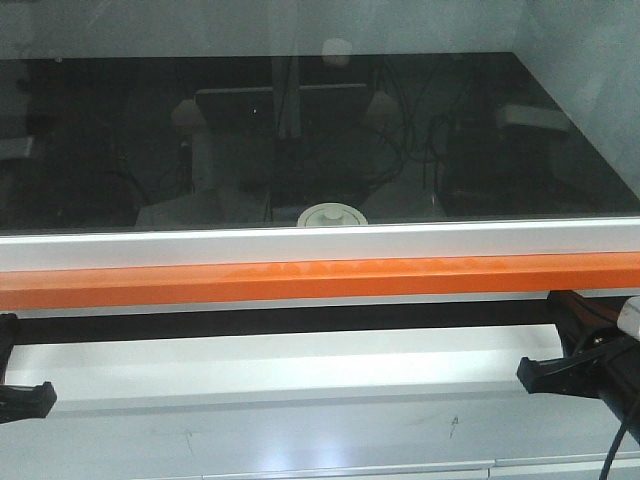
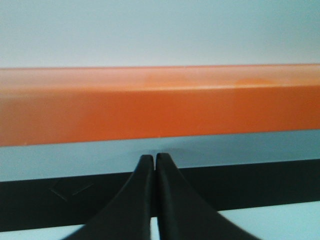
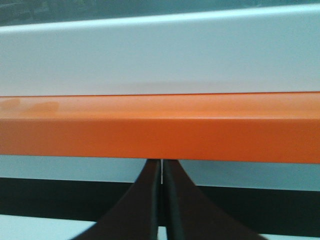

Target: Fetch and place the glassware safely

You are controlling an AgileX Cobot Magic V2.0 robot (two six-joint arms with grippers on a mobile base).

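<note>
Only the cream-white round lid with its small knob shows of the glassware [image 1: 332, 214], behind the dark glass pane in the front view, just above the white frame. My left gripper [image 2: 153, 157] is shut on nothing and points at the orange bar [image 2: 160, 102]. It sits at the lower left edge [image 1: 45, 397] of the front view. My right gripper [image 3: 162, 162] is also shut and empty, its tips just under the orange bar [image 3: 160, 125]. The front view has it at the lower right [image 1: 525, 372]. Both grippers are low and in front of the glass, well apart from the jar.
A dark reflective glass pane [image 1: 300, 130] closes off the space where the jar stands. Below it run a white frame [image 1: 300, 245], the orange bar [image 1: 300, 283] and a black gap [image 1: 300, 320]. A white ledge [image 1: 300, 375] lies between the grippers.
</note>
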